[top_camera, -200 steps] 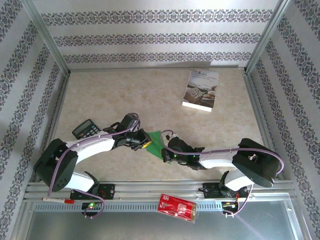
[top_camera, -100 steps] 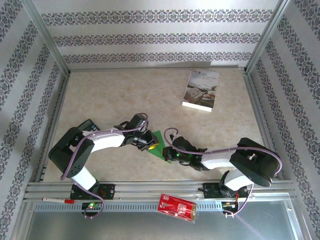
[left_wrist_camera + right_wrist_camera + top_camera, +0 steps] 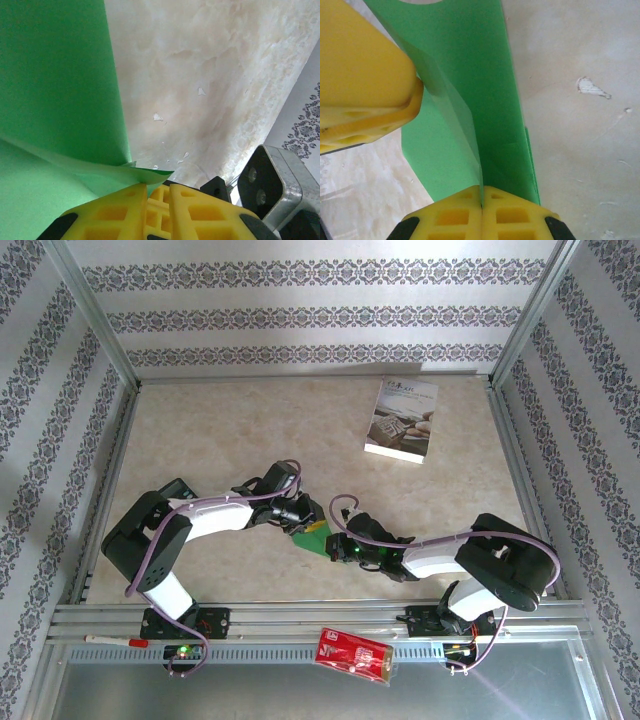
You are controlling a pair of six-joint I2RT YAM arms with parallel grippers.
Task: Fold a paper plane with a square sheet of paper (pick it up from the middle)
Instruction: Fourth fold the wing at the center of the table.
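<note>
Paper [image 3: 475,65] clamped by its fold in right hand [image 3: 481,192] — corner at left hand [image 3: 157,189], grip unclear.

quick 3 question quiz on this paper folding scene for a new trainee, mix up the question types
1. True or false: the right gripper is shut on the green paper.
2. Where does the white booklet lie in the top view? A: far right. B: near left. C: under the paper.
3. Fill in: the packet at the near edge, between the arm bases, is ____ in colour.

Key: 1 true. 2 A. 3 red.
</note>
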